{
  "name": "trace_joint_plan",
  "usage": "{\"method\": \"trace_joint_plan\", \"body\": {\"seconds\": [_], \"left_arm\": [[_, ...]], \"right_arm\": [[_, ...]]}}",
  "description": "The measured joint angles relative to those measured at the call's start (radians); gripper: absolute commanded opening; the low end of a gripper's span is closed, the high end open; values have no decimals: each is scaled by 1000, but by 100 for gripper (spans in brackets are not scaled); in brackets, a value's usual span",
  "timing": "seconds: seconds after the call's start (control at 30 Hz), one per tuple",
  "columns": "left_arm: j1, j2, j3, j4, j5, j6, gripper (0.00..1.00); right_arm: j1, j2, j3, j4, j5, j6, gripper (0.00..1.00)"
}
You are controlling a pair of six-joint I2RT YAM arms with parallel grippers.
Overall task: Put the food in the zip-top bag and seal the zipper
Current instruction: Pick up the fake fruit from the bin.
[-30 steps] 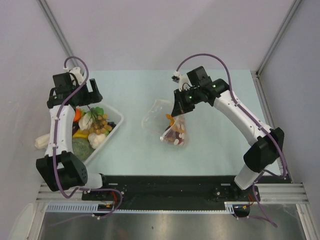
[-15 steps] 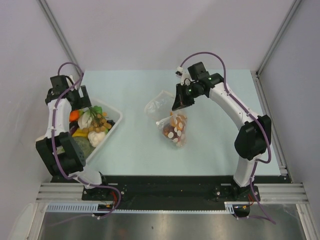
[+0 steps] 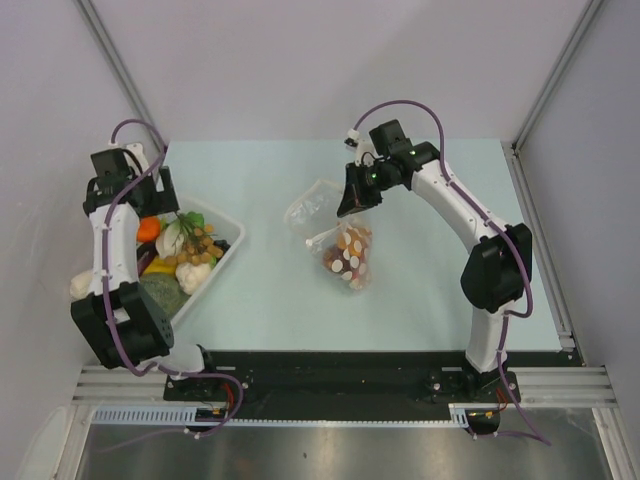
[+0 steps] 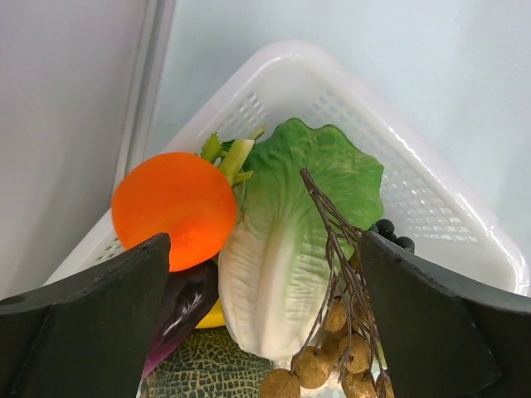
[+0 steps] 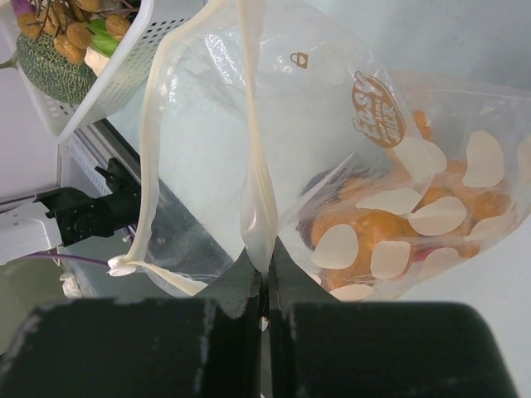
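The zip-top bag point(image 3: 348, 255) is held near the centre of the table point(image 3: 270, 170), gripped at its 12 o'clock end by the right gripper point(image 3: 347, 212), which is clenched tight. In the right wrist view only one lip of the zipper point(image 5: 255, 149) is nipped between the closed fingers. The opposite lip is left to bow away, and this is judged to be why the mouth gapes instead of lying flat. With the bag gripped from its top edge, the food point(image 5: 390, 232) already inside, orange and dark pieces, is gathered at the 6 o'clock end, away from the opening. Whether that end rests on the table cannot be told. More food is kept in the white tray point(image 3: 232, 245) at the table's 9 o'clock. There the left gripper point(image 3: 162, 198) is poised above the pile, released to its full spread. An orange ball point(image 4: 174, 211) is seen by its 9 o'clock finger and a cabbage leaf point(image 4: 290, 240) between the two, so another pick is judged to be in preparation. The zipper is not yet sealed.
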Motion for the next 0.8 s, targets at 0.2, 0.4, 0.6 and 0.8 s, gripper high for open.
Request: {"method": "trace_joint_plan", "body": {"seconds": [0.2, 0.4, 0.6, 0.8], "left_arm": [[7, -35, 2, 9, -39, 17, 99], [48, 70, 4, 20, -105, 36, 100], [56, 129, -32, 70, -152, 74, 100], [56, 175, -61, 112, -146, 88, 88]], "right_arm": [[0, 1, 7, 0, -7, 0, 0], [0, 1, 11, 0, -6, -2, 0], [4, 1, 28, 1, -2, -9, 0], [6, 1, 28, 0, 5, -16, 0]]}}
